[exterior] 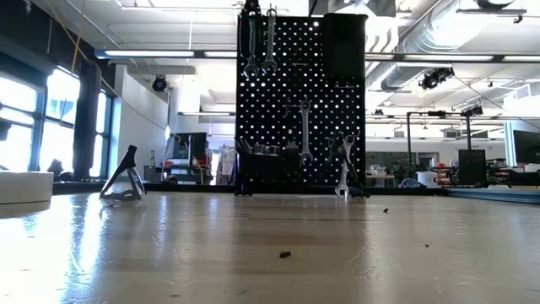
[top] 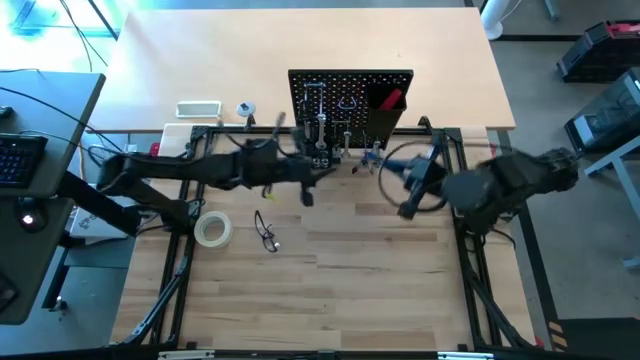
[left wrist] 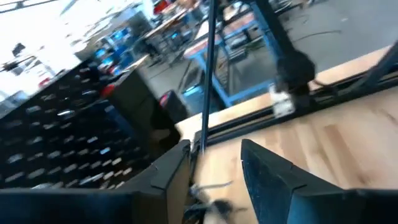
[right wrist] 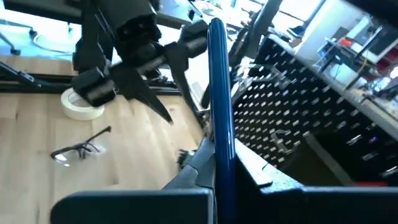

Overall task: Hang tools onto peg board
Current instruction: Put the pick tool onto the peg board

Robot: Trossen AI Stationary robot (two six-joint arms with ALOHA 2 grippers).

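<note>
The black peg board (top: pixel 350 100) stands upright at the table's far middle, with silver wrenches (exterior: pixel 305 131) hanging on its hooks. My right gripper (right wrist: pixel 219 177) hovers in front of the board's right part, shut on a blue-handled hex key (right wrist: pixel 219 93). My left gripper (left wrist: pixel 214 168) hovers in front of the board's left part (top: pixel 306 190), open, with nothing between its fingers. Clear glasses (top: pixel 265 232) and a pale tape roll (top: pixel 213 230) lie on the table nearer the left. One wrench (exterior: pixel 343 173) leans at the board's foot. My right gripper pinches the hex key's blue handle (right wrist: pixel 221 149) between its two fingers. The fingers come nearly level from the table's right and lie across the handle. The handle stands up past the fingers, lifted clear of the table.
A white tray (top: pixel 198 108) and a small round thing (top: pixel 245 109) sit left of the board on the far table. A black frame (top: pixel 470 250) runs along the wooden table's sides. A looped cable (top: pixel 395 160) hangs by the right wrist.
</note>
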